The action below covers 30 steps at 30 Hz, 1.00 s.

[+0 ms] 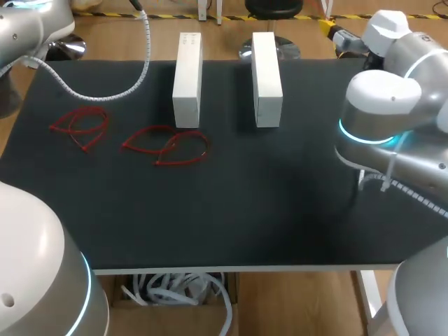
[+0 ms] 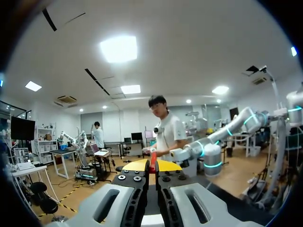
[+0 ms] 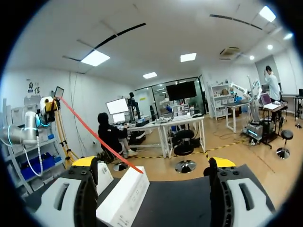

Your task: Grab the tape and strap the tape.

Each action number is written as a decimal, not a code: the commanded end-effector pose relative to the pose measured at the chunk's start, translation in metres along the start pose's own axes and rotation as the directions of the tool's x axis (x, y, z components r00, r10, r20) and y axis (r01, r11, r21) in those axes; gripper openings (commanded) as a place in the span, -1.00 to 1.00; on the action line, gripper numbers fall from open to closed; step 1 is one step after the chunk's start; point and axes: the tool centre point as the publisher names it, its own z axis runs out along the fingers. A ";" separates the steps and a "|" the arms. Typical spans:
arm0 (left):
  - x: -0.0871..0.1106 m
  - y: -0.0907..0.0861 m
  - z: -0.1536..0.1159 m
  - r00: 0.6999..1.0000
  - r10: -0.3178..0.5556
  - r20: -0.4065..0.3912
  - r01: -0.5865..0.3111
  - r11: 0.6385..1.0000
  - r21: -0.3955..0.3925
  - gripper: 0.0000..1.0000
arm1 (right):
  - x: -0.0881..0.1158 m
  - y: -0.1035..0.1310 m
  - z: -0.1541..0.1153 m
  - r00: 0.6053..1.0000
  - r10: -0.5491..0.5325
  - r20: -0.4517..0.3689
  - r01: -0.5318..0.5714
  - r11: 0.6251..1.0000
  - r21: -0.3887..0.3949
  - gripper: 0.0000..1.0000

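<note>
Red strap [image 2: 152,166] is sitting pinched between the yellow tips of the left gripper [image 2: 152,164], whose fingers are pressing together on it, up off the table [image 1: 245,210]. In the right wrist view the same strap [image 3: 99,139] is stretching as one straight line, its long axis slanting from what looks like the left arm down to the white box [image 3: 125,196] ahead of the right gripper [image 3: 152,161]. That gripper is holding its fingers wide apart, gripping nothing, and is likely the nearer one to the free end. Looped red straps [image 1: 168,145] are lying on the table. Print on the boxes is showing too small to read.
</note>
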 end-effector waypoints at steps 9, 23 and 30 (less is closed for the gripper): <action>0.002 0.000 0.001 1.000 0.001 0.005 -0.001 1.000 0.000 -1.00 | -0.005 0.013 -0.005 1.000 0.009 -0.014 -0.005 0.968 0.251 1.00; 0.002 0.000 0.001 1.000 0.001 0.005 -0.001 1.000 0.000 -1.00 | -0.005 0.013 -0.005 1.000 0.009 -0.014 -0.005 0.968 0.251 1.00; 0.002 0.000 0.001 1.000 0.001 0.005 -0.001 1.000 0.000 -1.00 | -0.014 0.019 -0.008 0.974 0.224 0.026 -0.225 0.973 0.050 1.00</action>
